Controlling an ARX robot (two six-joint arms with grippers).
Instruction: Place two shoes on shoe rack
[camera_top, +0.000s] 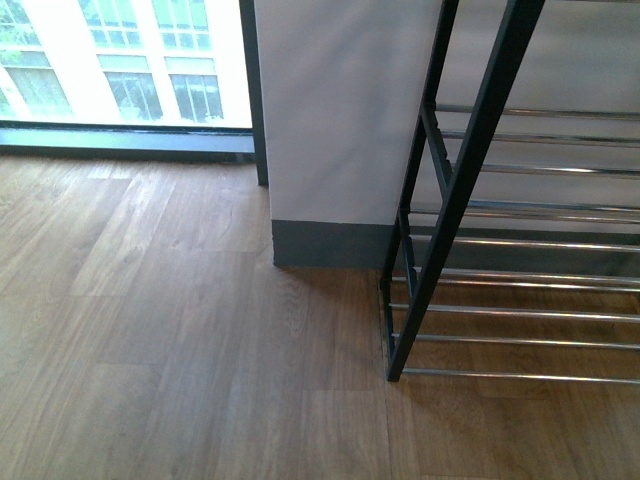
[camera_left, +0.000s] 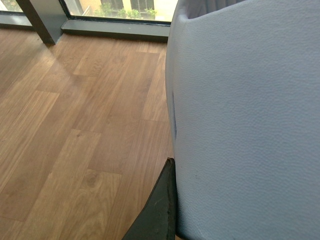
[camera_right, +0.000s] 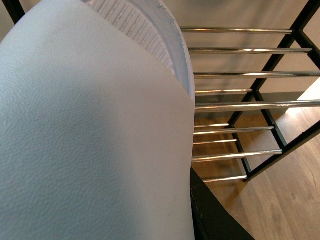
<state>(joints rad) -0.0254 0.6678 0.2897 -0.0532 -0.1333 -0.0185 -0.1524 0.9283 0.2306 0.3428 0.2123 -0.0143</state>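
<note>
The two shoes are in view. In the left wrist view a pale blue-white slide sandal (camera_left: 245, 115) fills the right half of the frame; my left gripper (camera_left: 235, 210) is shut on it, with one dark finger (camera_left: 159, 210) pressed to its side. My right gripper (camera_right: 120, 205) is shut on a second pale blue-white slide sandal (camera_right: 90, 135), whose ribbed white sole (camera_right: 135, 22) shows at its edge, with one dark finger (camera_right: 210, 215) visible. The shoe rack (camera_top: 470, 200), black-framed with chrome rods, stands at the right of the front view and lies just beyond the right sandal (camera_right: 240, 106). Neither arm shows in the front view.
A white wall column (camera_top: 340, 110) with grey skirting (camera_top: 330, 245) stands behind the rack's left end. Wood plank floor (camera_top: 160, 340) spreads to the left. A window (camera_top: 120, 60) with a dark sill runs along the back left.
</note>
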